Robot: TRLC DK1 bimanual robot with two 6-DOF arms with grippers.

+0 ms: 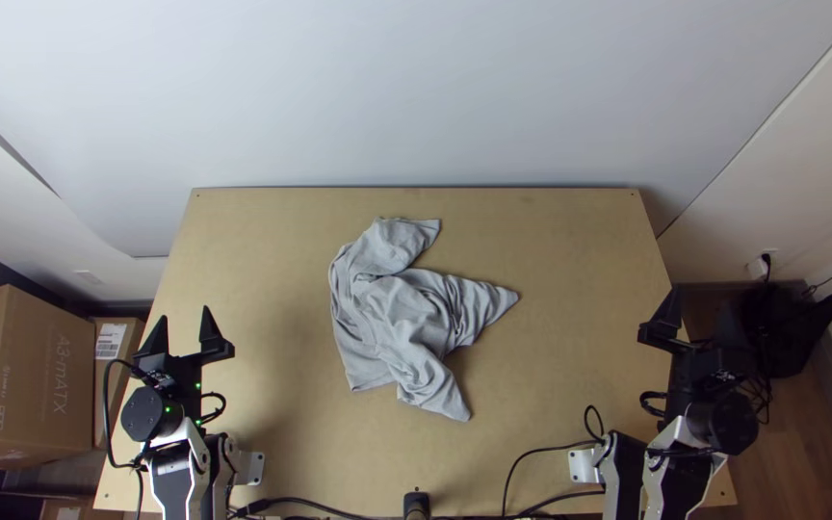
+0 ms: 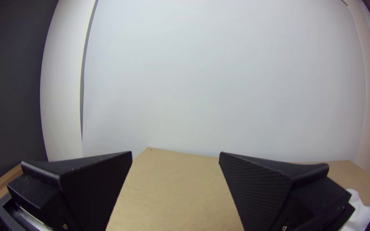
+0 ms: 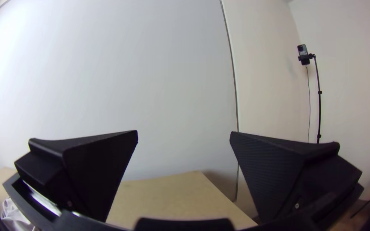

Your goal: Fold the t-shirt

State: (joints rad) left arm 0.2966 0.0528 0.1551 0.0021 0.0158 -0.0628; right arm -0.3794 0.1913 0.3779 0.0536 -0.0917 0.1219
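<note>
grey t-shirt (image 1: 387,313): bunched and unfolded on the light wooden table (image 1: 570,385), between the left gripper (image 1: 183,315) and the right gripper (image 3: 184,133), touching neither.

left jaws: parted wide, holding nothing; aimed toward the table's far edge, with the shirt off to their right.

right jaws: likewise well apart and without cloth; aimed toward the far side, with the shirt off to their left.

long axis: running from far to near with a slight slant, roughly crosswise to a line drawn from jaws to jaws.

nearer side: the left gripper's, by a modest margin, with the straighter edge (image 1: 338,332) of the shirt turned toward it.

side flap (image 1: 493,301): tapered and creased, pointing toward the right gripper; possibly a sleeve.

near flap (image 1: 443,395): angled down toward the table's near edge, between both pairs of jaws.

far flap (image 1: 418,233): turned toward the far edge, farther out than either pair of jaws.

middle: heavily wrinkled, layers overlapping; collar and hem too tangled to tell.

stage: judged to be the outset, with spreading needed before any fold.

next move: likely inward from both sides, left jaws to the straighter edge, right jaws to the side flap, then a pull apart.

risk: pinching several layers together, or dragging the whole bundle sideways.
</note>
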